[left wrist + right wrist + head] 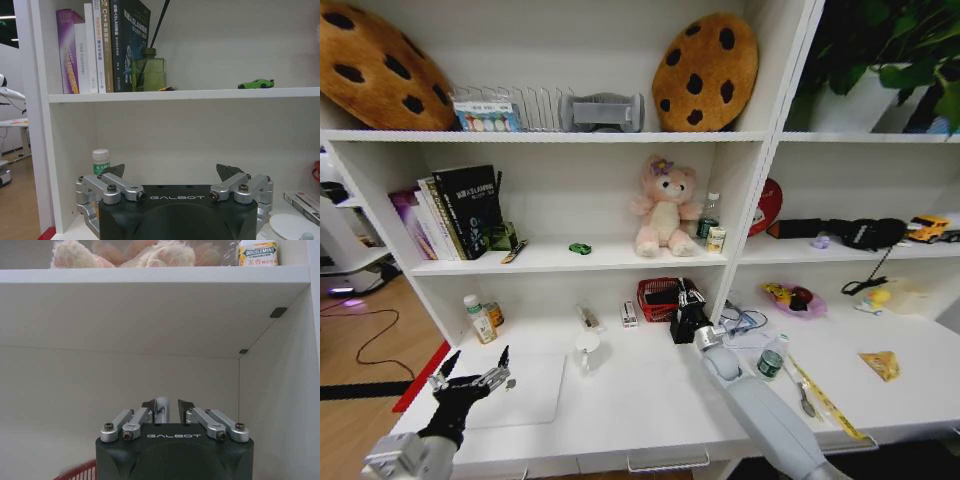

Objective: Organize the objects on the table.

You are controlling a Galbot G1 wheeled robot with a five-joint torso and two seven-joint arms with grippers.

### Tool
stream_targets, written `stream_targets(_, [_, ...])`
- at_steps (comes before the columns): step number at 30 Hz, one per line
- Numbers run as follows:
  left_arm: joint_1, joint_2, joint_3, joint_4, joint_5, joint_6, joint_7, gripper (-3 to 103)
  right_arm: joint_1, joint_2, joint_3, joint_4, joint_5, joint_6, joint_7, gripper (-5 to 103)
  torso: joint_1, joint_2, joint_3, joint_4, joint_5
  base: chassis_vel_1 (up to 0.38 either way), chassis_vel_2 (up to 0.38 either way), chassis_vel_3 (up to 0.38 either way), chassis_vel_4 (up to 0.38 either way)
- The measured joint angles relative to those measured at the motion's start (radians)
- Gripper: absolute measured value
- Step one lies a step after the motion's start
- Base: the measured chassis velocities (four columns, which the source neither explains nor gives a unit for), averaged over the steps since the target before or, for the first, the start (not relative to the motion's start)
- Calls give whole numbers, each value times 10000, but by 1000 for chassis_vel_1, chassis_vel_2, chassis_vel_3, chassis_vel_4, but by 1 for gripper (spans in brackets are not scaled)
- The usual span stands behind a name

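Your right gripper [686, 297] reaches over the long white desk [650, 400] beside the red mesh basket [656, 298], fingers nearly together on a small silvery piece. Your left gripper [472, 366] hovers spread wide above the thin silver laptop [525, 390]. The tiny green toy car [580, 248] sits on the shelf

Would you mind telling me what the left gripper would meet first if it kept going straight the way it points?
Probably the white back panel under the book shelf; the left gripper is open, the white-capped bottle just off-line. Depth is unclear.
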Motion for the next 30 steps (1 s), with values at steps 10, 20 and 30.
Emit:
stream_targets(10, [-1,0,0,0,0,0,0,100,-958,-728,383,1205,892,-772,-453,63,0,0,0,1,2,0,0,0,0])
stream_targets(20, [0,0,0,0,0,0,0,100,-4122,-2018,1714,4706,543,-1132,-171,99,-1,1,-2,5,0,0,0,0,0])
stream_targets(30, [0,0,0,0,0,0,0,100,-8894,-1119,4618,6421,-1218,-398,599,100,-1,1,-3,0,1,0,0,0,0])
